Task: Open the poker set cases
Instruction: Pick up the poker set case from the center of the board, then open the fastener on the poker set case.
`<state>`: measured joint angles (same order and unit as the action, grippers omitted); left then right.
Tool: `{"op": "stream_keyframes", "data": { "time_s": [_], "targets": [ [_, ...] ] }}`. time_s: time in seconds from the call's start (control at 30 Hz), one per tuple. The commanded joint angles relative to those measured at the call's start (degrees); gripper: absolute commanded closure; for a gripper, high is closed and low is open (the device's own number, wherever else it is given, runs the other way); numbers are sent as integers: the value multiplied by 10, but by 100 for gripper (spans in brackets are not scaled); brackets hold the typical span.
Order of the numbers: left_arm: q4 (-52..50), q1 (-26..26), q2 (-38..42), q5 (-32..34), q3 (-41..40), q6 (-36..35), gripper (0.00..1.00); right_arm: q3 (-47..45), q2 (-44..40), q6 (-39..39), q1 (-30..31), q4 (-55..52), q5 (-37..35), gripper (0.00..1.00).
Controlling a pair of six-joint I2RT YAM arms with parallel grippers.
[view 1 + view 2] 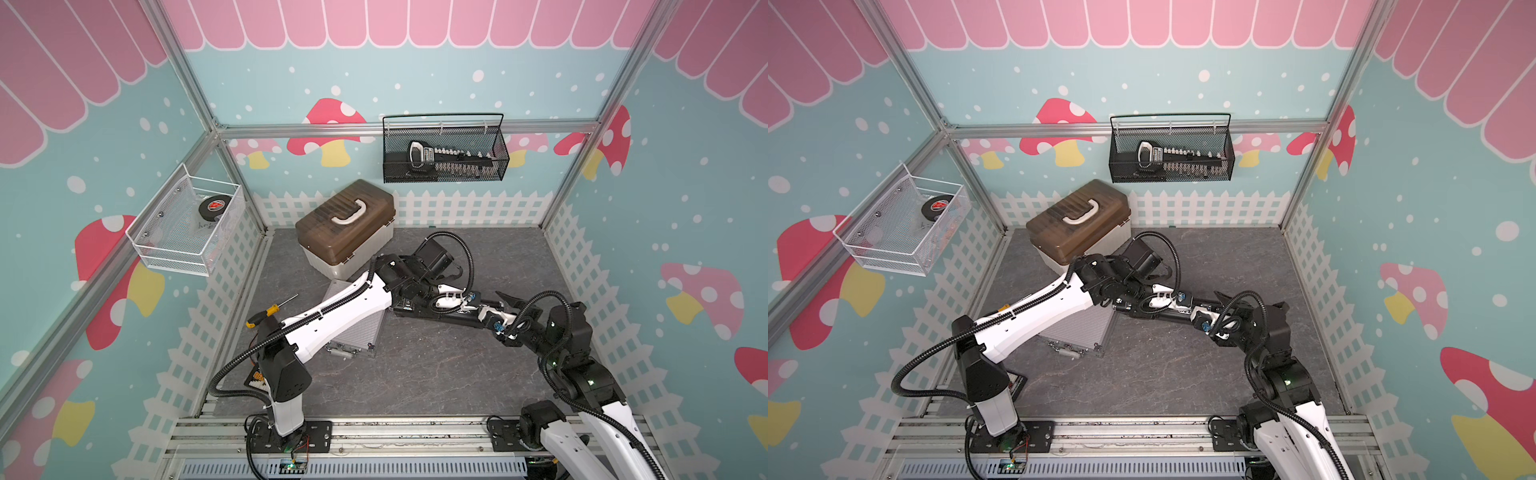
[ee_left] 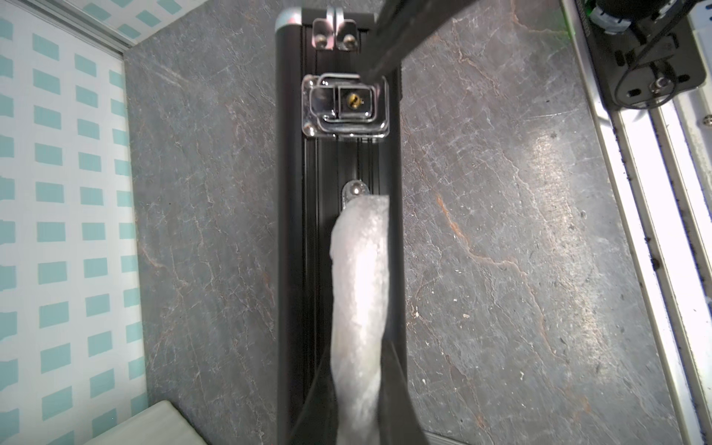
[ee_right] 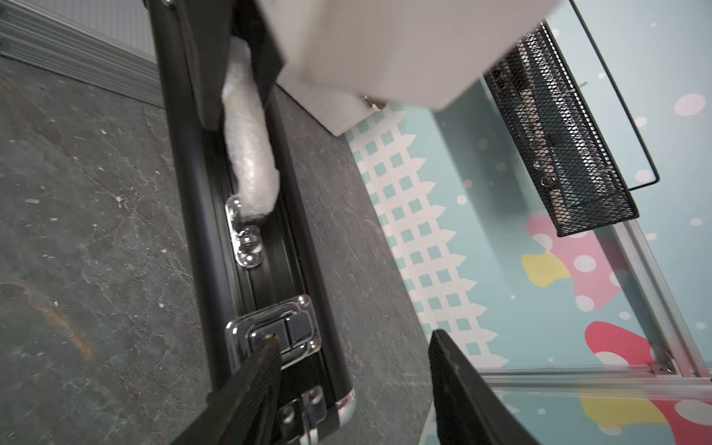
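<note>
**Inspector:** Black case [image 2: 296, 231], position?

**Assistant:** Standing on edge on the grey stone-pattern table [image 2: 501, 231], latch side up, near the cream box [image 1: 345, 232].

**Inspector:** Left gripper [image 2: 354, 354]?

**Assistant:** Clamped on the foam-wrapped handle [image 2: 358, 269] of that case.

**Inspector:** Right gripper [image 3: 350, 341]?

**Assistant:** Jaws apart. One finger [image 3: 262, 358] touches the chrome latch [image 3: 277, 331]. The other hangs off to the side of the case, over the table. The latch lies flat against the edge.

**Inspector:** Silver case [image 1: 357, 328]?

**Assistant:** Lying flat on the table under the left forearm, with its latches and handle on the front edge. Neither gripper touches it.
</note>
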<state>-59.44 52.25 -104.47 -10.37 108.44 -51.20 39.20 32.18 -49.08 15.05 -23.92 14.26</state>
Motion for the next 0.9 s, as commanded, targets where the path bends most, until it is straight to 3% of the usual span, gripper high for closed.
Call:
{"op": "stream_keyframes", "data": {
  "time_s": [0.0, 0.33, 0.87],
  "targets": [
    [-2, -2, 4, -12, 55, -16, 100, 30, 8, 11, 1, -53, 38, 40],
    [-1, 0, -6, -39, 45, -2, 100, 6, -10, -10, 1, -37, -12, 41],
    [20, 7, 9, 7, 78, -13, 100, 36, -2, -22, 1, -38, 22, 42]
  ]
}}
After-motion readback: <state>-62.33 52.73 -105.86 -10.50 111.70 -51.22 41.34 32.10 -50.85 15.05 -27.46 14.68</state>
